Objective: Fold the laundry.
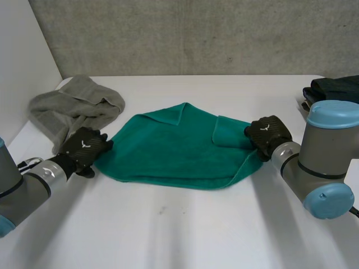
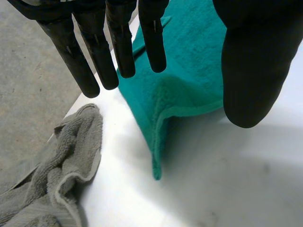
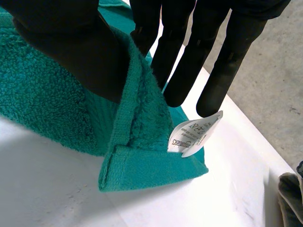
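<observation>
**Folding under way.** The green towel [image 1: 174, 148] lies mid-table [image 1: 185, 224], uneven in outline, with a flap turned over at its right side. The right hand [image 1: 268, 134] pinches that raised edge between thumb and fingers, beside the white label [image 3: 194, 137]. The left hand [image 1: 84, 147] hovers over the towel's left corner, fingers straight — gripping nothing. Likely remaining: squaring this fold — then the crumpled grey towel [image 1: 73, 106].

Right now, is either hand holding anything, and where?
The right hand pinches the green towel near its labelled corner; the left hand is open, holding nothing.
</observation>
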